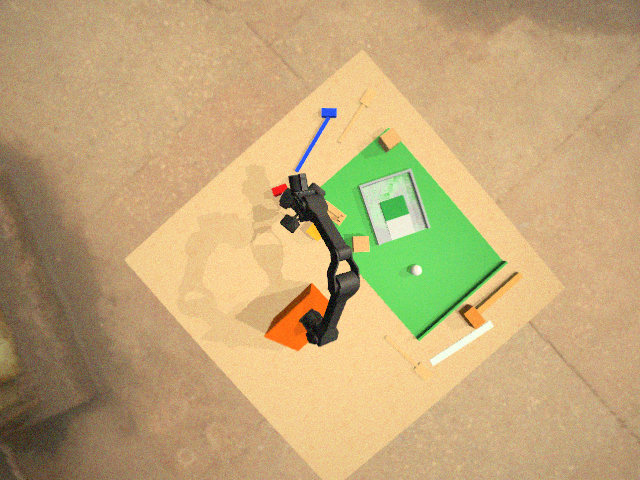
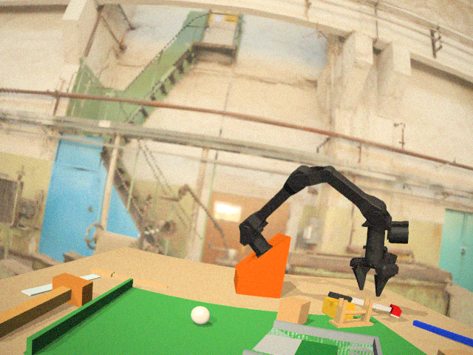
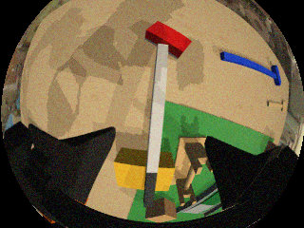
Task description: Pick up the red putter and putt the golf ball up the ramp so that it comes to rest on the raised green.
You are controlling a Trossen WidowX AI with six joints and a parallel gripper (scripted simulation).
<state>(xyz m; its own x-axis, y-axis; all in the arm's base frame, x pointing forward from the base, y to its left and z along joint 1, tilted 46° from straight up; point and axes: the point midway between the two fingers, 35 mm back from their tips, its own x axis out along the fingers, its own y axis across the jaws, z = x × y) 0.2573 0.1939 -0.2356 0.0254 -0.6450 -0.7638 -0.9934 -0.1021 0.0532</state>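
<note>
The red putter (image 1: 279, 189) (image 2: 395, 310) (image 3: 168, 39) has a red head, a white shaft and a dark grip end. In the wrist view its shaft runs across the yellow block (image 3: 130, 173) (image 2: 329, 306) (image 1: 313, 231). My gripper (image 2: 369, 292) (image 3: 161, 137) is open and empty, pointing down above the putter, with the shaft showing between its fingers. In the top view the arm hides most of the shaft. The white golf ball (image 1: 416, 270) (image 2: 200, 315) rests on the green mat (image 1: 454, 248). The pale ramp (image 1: 400, 227) leads to the dark green square (image 1: 394, 207) inside the grey frame.
A small wooden rack (image 1: 337, 212) stands beside the yellow block. A blue putter (image 1: 328, 112) (image 3: 252, 64) lies nearby. Wooden cubes (image 1: 360, 243) (image 2: 293, 310) stand at the mat's edge. An orange wedge (image 1: 292, 322) (image 2: 263, 275) is at the arm's base. A wooden mallet (image 1: 472, 315) lies beyond the dark rail.
</note>
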